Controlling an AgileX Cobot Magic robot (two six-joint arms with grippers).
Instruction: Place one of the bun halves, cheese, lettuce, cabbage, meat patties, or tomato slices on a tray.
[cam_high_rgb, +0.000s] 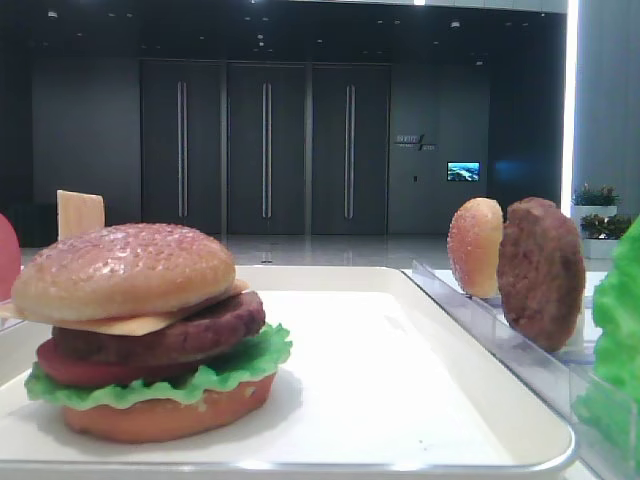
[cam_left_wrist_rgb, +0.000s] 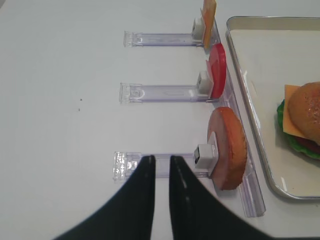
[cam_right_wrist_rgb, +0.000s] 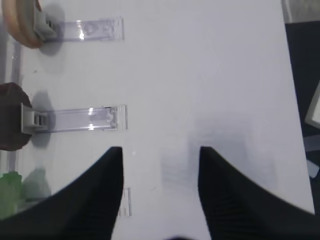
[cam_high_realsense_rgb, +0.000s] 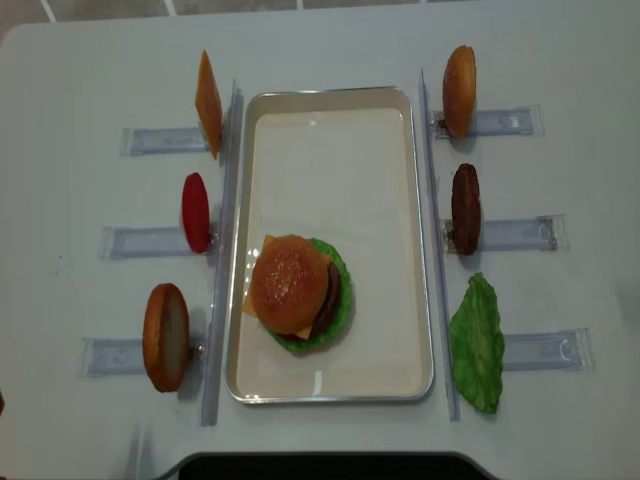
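A stacked burger stands on the cream tray (cam_high_realsense_rgb: 330, 140). Its glossy bun top (cam_high_realsense_rgb: 290, 283) caps cheese (cam_high_rgb: 130, 323), a meat patty (cam_high_rgb: 180, 335), a tomato slice (cam_high_rgb: 80, 368) and lettuce (cam_high_rgb: 240, 370). My left gripper (cam_left_wrist_rgb: 161, 159) is shut and empty. It hovers over the white table left of the tray, beside an orange bun half (cam_left_wrist_rgb: 230, 147) standing in its clear holder. My right gripper (cam_right_wrist_rgb: 160, 150) is open with nothing between its fingers, over bare table right of the tray. Neither gripper shows in the overhead view.
Clear racks flank the tray. The left rack holds a cheese slice (cam_high_realsense_rgb: 207, 100), a tomato slice (cam_high_realsense_rgb: 196, 212) and the bun half (cam_high_realsense_rgb: 165, 335). The right rack holds a paler bun (cam_high_realsense_rgb: 459, 90), a patty (cam_high_realsense_rgb: 465, 208) and a lettuce leaf (cam_high_realsense_rgb: 477, 343).
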